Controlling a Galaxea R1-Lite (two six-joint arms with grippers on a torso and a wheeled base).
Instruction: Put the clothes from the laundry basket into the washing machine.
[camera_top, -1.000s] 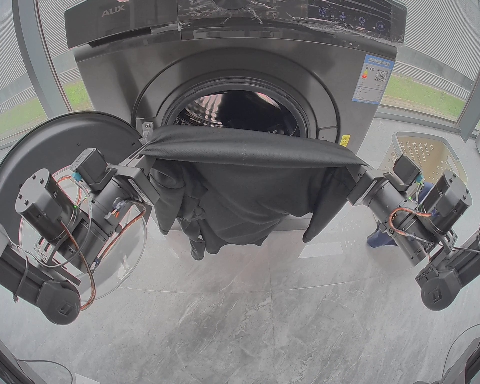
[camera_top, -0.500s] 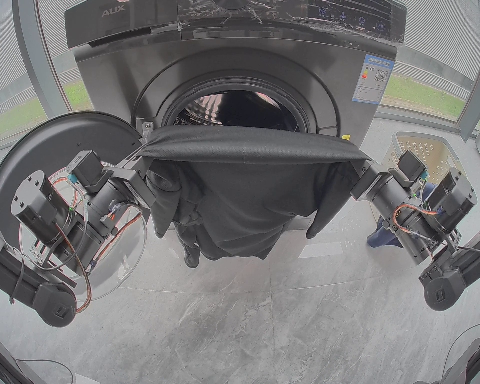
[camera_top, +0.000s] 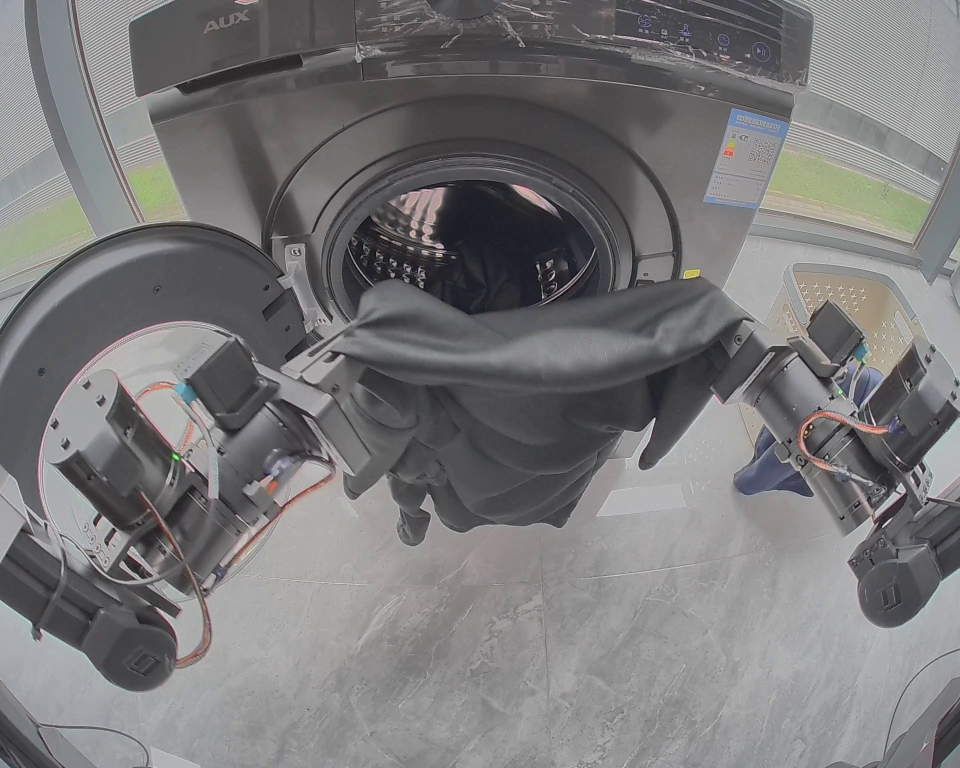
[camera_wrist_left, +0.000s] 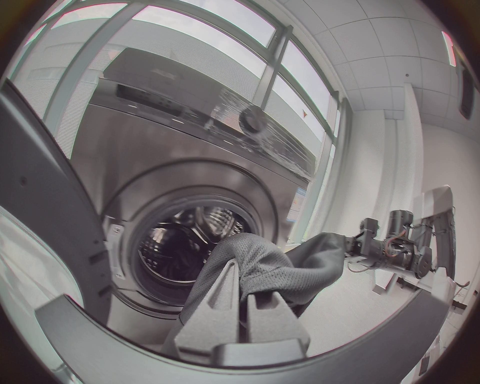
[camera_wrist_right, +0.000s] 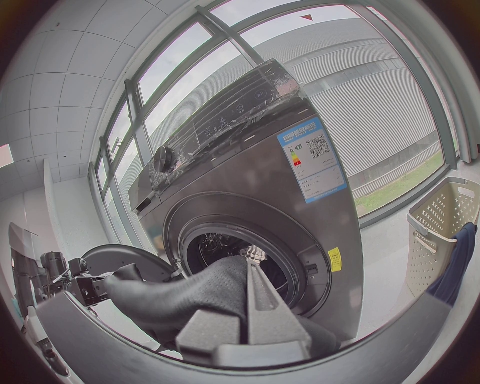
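Here, a black mesh garment (camera_top: 540, 345) sags between both clamped jaws.

You find white brand lettering (camera_top: 226, 21) at the top left corner of the washing machine (camera_top: 250, 150), on its dark upper panel. Toward the right end of that panel runs a row of small pale symbols (camera_top: 722, 40), too small to make out. At the upper right corner of the machine's front you see a blue-and-white label (camera_top: 745, 157). The right wrist view shows on it a square code (camera_wrist_right: 318, 145), a short stack of coloured rating arrows (camera_wrist_right: 296, 159) and lines of fine print you cannot read. A small yellow sticker (camera_top: 690, 273) stands just right of the door opening, right above the edge of the black garment (camera_top: 540, 345); its print is illegible.
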